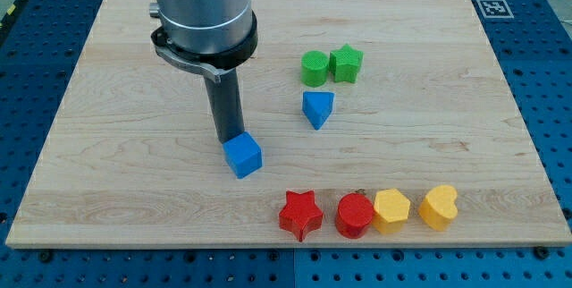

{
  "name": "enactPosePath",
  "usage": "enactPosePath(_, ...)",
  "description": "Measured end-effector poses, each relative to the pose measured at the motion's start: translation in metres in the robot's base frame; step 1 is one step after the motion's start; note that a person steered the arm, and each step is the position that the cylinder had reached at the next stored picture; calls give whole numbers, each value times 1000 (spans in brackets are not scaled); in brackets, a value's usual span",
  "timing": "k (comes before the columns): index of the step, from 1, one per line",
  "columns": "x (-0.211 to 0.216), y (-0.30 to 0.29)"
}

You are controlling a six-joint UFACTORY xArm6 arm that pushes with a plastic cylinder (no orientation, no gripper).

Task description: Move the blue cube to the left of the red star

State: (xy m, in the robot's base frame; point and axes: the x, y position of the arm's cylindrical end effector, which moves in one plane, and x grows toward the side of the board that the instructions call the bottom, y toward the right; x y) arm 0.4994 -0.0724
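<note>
Blue cube [242,155]: set left of board centre, toward the bottom edge. My tip [227,139]: a bare rod, nothing grasped, seated against the cube's upper-left face. Red star [300,214]: near the bottom edge, first in a row with red cylinder [355,215]. Cube is best pushed straight toward the bottom edge, stopped level with the star, contact avoided.
</note>
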Motion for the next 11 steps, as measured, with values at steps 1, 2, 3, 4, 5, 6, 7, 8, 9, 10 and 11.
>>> enactPosePath(1, -1, 0)
enactPosePath(2, -19, 1)
enactPosePath(3, 1, 2)
enactPosePath(4, 10, 3)
enactPosePath(5, 1, 17)
enactPosePath(6, 6, 44)
enactPosePath(7, 42, 38)
enactPosePath(8, 35, 33)
enactPosePath(9, 6, 15)
enactPosePath(10, 20, -6)
enactPosePath(11, 37, 9)
